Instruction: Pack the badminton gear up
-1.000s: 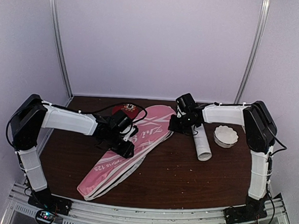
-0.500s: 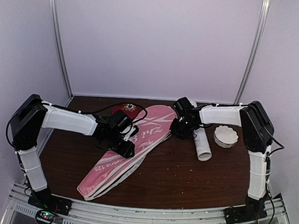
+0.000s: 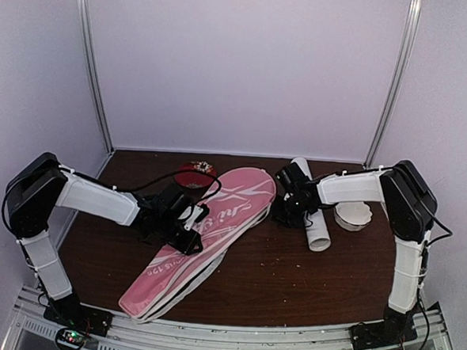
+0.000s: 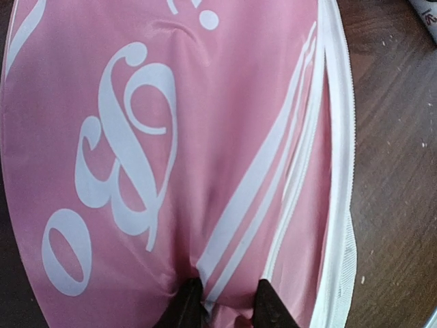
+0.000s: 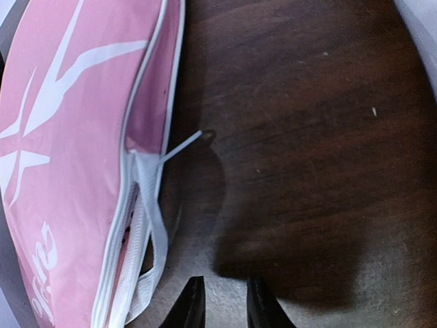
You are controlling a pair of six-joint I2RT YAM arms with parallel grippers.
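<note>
The pink racket-shaped bag [image 3: 240, 195] lies diagonally across the table and fills the left wrist view [image 4: 205, 137]. My left gripper [image 3: 189, 229] sits on its middle, and its jaws [image 4: 229, 304] are shut on a puckered fold of the pink fabric. My right gripper [image 3: 282, 216] hovers low over bare table just right of the bag's wide end [image 5: 75, 137], its jaws [image 5: 222, 304] a narrow gap apart and empty. The bag's white zipper edge [image 5: 133, 239] gapes there, with a thin pull cord [image 5: 184, 143] lying on the wood. The long white tube [image 3: 314, 220] lies right of my right gripper. A small white scalloped bowl sits further right. No rackets show.
A small dark red round dish [image 3: 195, 173] sits at the back, behind the bag. The brown table [image 3: 290, 282] is closed in by purple walls at the back and sides. White specks lie scattered on the wood.
The bag has slid toward the near left with my left gripper on it. My right gripper has come off the bag's wide end and dropped nearer, beside the tube.
</note>
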